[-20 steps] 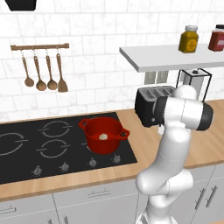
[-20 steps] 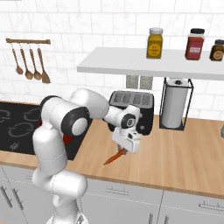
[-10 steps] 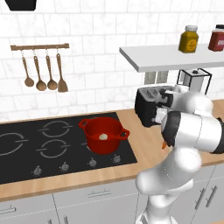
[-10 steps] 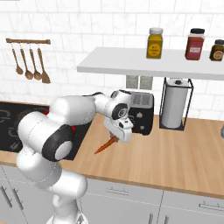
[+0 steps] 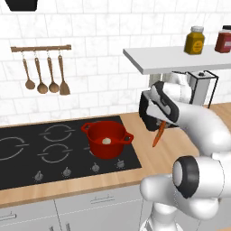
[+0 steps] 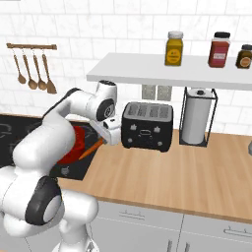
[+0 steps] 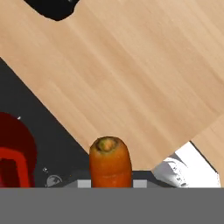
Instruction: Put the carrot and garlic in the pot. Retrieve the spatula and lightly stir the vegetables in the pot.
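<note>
Kitchen: white tile wall, wooden counter (image 6: 187, 172) with a black toaster (image 6: 146, 125) on it, black cooktop (image 5: 27, 160) to the left.
Pot: the red pot (image 5: 107, 140) stands on the cooktop's right side, the garlic (image 5: 106, 140) already lying inside it.
Carrot: the carrot (image 5: 158, 134) hangs in the air over the counter, just right of the pot and not yet above it; in my hand view its blunt top (image 7: 110, 162) points straight at the camera.
Claw: my gripper (image 5: 161, 122) is clamped tight on the carrot's thick end, tip pointing down.
Handling, my judgement: light, stiff and smooth, so it could swivel or slip between two narrow pads; holding it near the thick end is sound, and it needs a gentle release low over the pot, since it's shorter than the pot is wide.
Change: a second ago I held the carrot farther right, out over the counter; the arm has since swung it towards the pot, jaws pinching in slightly.
</note>
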Tool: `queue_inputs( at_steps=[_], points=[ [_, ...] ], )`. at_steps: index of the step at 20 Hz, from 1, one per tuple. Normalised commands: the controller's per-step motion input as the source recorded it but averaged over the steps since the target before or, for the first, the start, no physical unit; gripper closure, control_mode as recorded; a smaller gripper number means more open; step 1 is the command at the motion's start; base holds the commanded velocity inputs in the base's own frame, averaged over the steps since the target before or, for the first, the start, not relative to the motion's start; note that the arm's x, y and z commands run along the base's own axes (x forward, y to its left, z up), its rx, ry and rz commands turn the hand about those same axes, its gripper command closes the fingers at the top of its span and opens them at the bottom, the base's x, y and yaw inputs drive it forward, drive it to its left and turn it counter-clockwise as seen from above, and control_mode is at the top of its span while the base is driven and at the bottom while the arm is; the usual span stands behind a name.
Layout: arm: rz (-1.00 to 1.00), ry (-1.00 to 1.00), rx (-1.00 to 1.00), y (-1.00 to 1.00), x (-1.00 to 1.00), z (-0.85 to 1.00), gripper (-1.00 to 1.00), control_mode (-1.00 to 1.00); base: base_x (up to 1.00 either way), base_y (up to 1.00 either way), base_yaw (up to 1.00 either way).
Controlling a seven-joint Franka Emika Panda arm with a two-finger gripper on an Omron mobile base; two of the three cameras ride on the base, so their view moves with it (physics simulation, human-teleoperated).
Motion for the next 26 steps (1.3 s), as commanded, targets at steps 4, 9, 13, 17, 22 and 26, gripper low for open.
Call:
queue_inputs(
  at_steps=[4, 9, 13, 17, 22, 26],
  points=[
    [0.00, 0.00, -0.06, 0.89, -0.02, 0.90, 1.00, -1.00, 0.00, 0.00, 0.00],
    [0.00, -0.01, -0.15, 0.93, 0.13, 0.27, 1.00, -1.00, 0.00, 0.00, 0.00],
    [-0.05, -0.11, -0.22, 0.79, 0.27, 0.00, 1.00, -1.00, 0.00, 0.00, 0.00],
    [-0.11, -0.07, -0.21, 0.61, 0.57, -0.05, 1.00, -1.00, 0.00, 0.00, 0.00],
    [-0.12, 0.00, -0.14, 0.54, 0.67, -0.10, 1.00, -1.00, 0.00, 0.00, 0.00],
    [-0.12, 0.00, -0.12, 0.55, 0.48, -0.18, 1.00, -1.00, 0.00, 0.00, 0.00]
  ],
)
